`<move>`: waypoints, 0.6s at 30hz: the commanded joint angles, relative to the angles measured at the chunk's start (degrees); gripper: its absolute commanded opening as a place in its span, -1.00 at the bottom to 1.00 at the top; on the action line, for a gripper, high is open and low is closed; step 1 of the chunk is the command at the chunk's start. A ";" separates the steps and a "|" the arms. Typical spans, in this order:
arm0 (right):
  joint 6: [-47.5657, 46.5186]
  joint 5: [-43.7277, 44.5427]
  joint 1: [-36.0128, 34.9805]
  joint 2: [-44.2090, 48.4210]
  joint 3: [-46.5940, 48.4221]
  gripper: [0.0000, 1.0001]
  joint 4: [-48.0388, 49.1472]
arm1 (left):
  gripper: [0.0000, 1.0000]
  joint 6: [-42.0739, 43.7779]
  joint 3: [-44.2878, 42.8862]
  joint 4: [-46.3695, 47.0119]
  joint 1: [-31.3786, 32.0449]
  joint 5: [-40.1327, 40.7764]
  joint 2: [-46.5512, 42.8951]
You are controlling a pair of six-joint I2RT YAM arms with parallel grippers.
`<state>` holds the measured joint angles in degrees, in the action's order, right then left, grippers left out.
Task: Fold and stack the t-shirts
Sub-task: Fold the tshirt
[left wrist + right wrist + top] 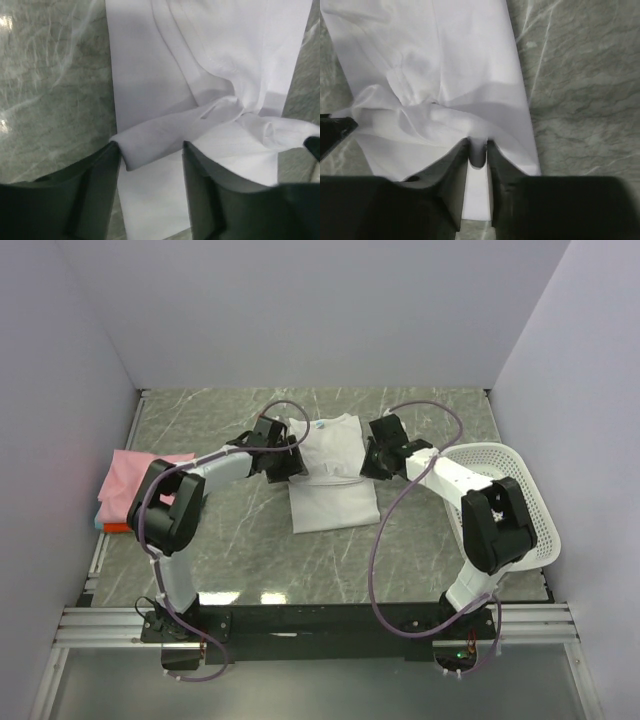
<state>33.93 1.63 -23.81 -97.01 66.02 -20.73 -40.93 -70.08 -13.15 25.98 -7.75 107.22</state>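
Top view: white t-shirt (335,502) lies mid-table (260,560), blue neck label (320,426) at far end, print too small to read. On its opposite edges: left gripper (291,462) & right gripper (366,462). A pink t-shirt (140,472) sits far left, basket (535,502) at right.
Left wrist: cloth fold betw. the open fingers (95,195), not gripped.
Right wrist: fingers (445,185) opening around a cloth ridge.

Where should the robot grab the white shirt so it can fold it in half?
At its two long side edges, about halfway along, with one gripper coming in from each side. The white t-shirt lies flat as a long strip, so those edges are probably the easiest cloth to pinch. The left gripper and right gripper are each opening around a fold there now.
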 commanded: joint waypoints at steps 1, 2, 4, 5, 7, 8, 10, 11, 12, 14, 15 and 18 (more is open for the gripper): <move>0.17 2.33 0.61 1.12 3.59 -0.34 -0.62 | 0.39 1.37 -3.74 -0.56 -0.58 -0.78 0.01; 0.08 2.24 0.61 1.47 3.85 -0.22 -1.32 | 0.55 1.29 -3.92 -0.91 -0.58 -0.52 -0.43; -0.01 2.24 0.61 3.22 3.94 -0.01 -2.03 | 0.93 1.38 -4.44 -1.62 -0.58 0.80 -2.35; 0.08 2.24 0.61 4.10 3.68 0.04 -2.38 | 0.99 1.38 -4.53 -2.05 -0.58 1.24 -3.06; 0.26 2.24 0.61 7.25 2.19 0.14 -2.56 | 0.99 1.46 -4.27 -2.85 -0.58 2.47 -5.87; 0.34 1.80 0.61 8.58 0.53 0.18 -2.30 | 0.99 1.38 -3.75 -2.85 -0.58 2.74 -7.01; 0.52 1.36 0.35 12.52 -1.41 0.33 -1.95 | 0.99 0.94 -1.73 -2.59 -0.58 3.18 -10.70; 0.61 1.27 0.26 13.94 -3.42 0.35 -1.94 | 0.99 0.41 -0.68 -2.32 -0.58 3.18 -12.11; 0.52 1.01 0.17 15.35 -4.57 0.35 -1.68 | 0.99 0.15 1.77 -1.54 -0.58 3.00 -14.91; 0.35 -1.17 -0.09 19.39 -8.16 0.39 -0.37 | 0.99 -1.16 4.68 -0.83 -0.49 2.65 -18.08; 0.26 -1.45 -0.53 21.58 -9.67 0.43 0.59 | 0.99 -1.69 8.09 0.30 -0.31 2.48 -21.40; -0.01 -7.24 -1.67 23.44 -14.51 0.57 4.99 | 0.99 -4.33 16.25 3.12 1.17 2.30 -28.09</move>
<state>34.22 -0.60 -24.25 -74.94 55.13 -19.94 -42.41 -60.71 -13.15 25.78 -5.69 84.71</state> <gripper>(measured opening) 0.779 0.994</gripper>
